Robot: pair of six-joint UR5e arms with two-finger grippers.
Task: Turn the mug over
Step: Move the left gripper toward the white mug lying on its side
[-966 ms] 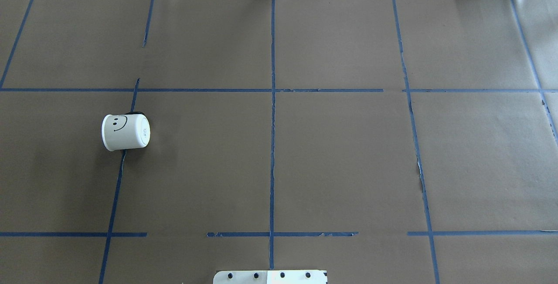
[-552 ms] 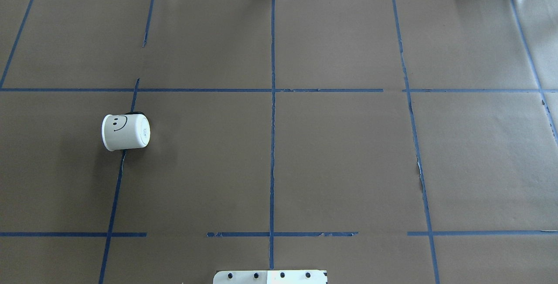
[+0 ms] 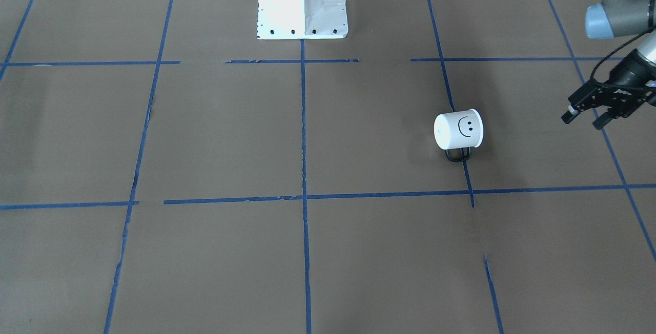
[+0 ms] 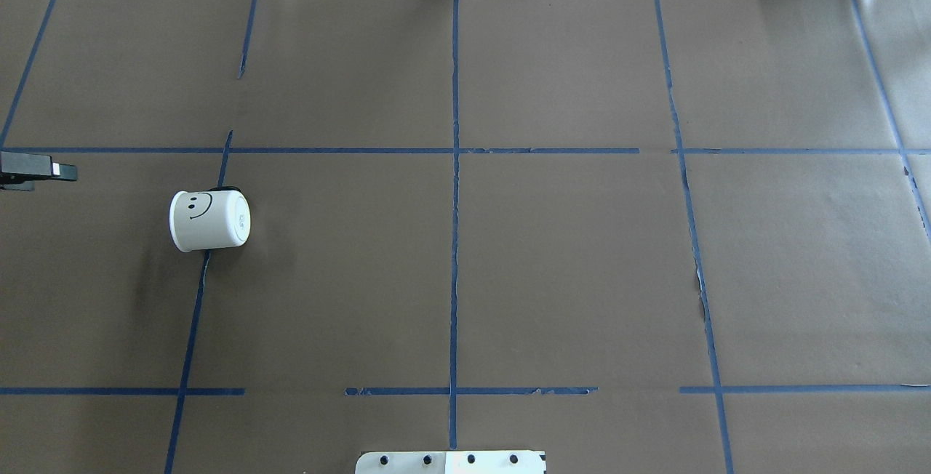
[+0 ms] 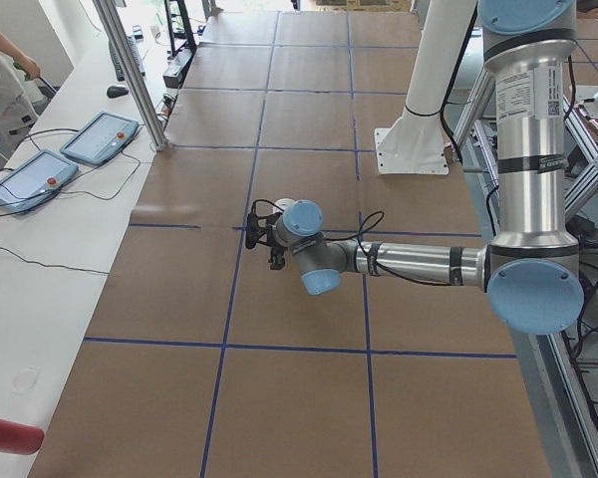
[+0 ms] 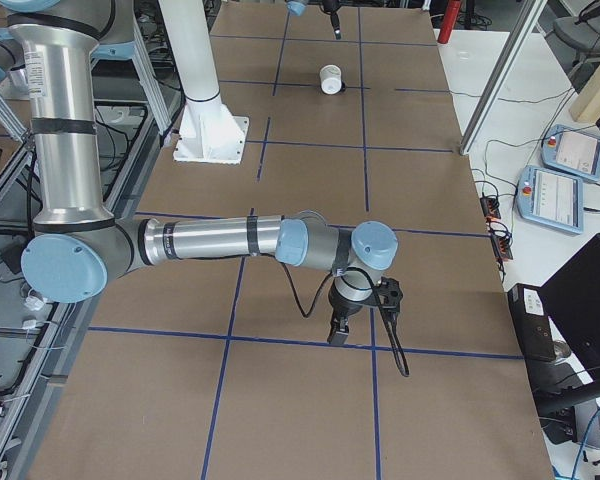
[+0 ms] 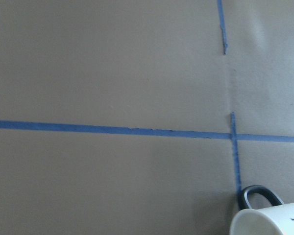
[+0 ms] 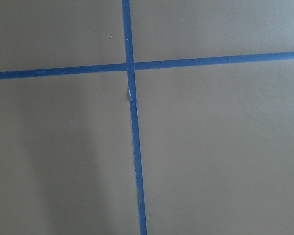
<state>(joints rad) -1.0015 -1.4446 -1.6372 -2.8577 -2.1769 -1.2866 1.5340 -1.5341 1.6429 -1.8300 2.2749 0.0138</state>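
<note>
The white mug (image 4: pixel 209 221) with a black smiley lies on its side on the brown paper, left of centre. Its black handle (image 3: pixel 457 154) points to the table's far side. It also shows in the front view (image 3: pixel 458 129), far off in the right exterior view (image 6: pixel 330 78), and at the bottom right of the left wrist view (image 7: pixel 269 221), mouth toward the camera. My left gripper (image 3: pixel 582 120) hovers open and empty well to the mug's left; one finger (image 4: pixel 58 170) shows at the overhead view's left edge. My right gripper (image 6: pixel 358 322) shows only in the right exterior view; it is open and empty.
The white robot base (image 3: pixel 302 6) stands at the near middle edge. Blue tape lines (image 4: pixel 454 205) grid the paper. Teach pendants (image 5: pixel 100 137) and cables lie on the white bench beyond the table's far edge.
My left gripper has come into the overhead view at its left edge, moving toward the mug. The mug has not moved.
</note>
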